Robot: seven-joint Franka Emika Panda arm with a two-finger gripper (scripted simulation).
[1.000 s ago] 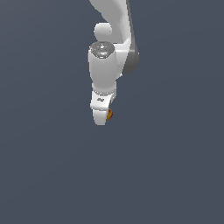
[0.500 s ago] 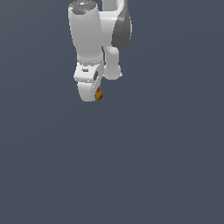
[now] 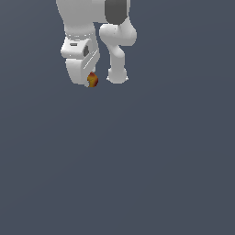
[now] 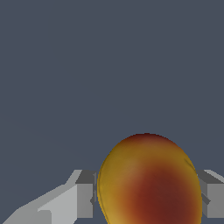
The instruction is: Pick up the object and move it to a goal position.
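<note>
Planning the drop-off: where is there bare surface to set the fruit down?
Everything below the gripper and the orange-yellow fruit in the exterior view is bare grey surface, out to that view's right too. The only crowding is the arm at top.

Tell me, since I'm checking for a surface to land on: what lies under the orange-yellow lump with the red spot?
Under the orange-yellow lump, held by the white gripper, only plain grey-blue background shows. The lump hides whatever is directly behind it.

The orange-yellow object (image 4: pixel 148 183) with its red blush sits clamped between the gripper's (image 4: pixel 146 197) grey fingers (image 4: pixel 85 194), seemingly touching both.
</note>
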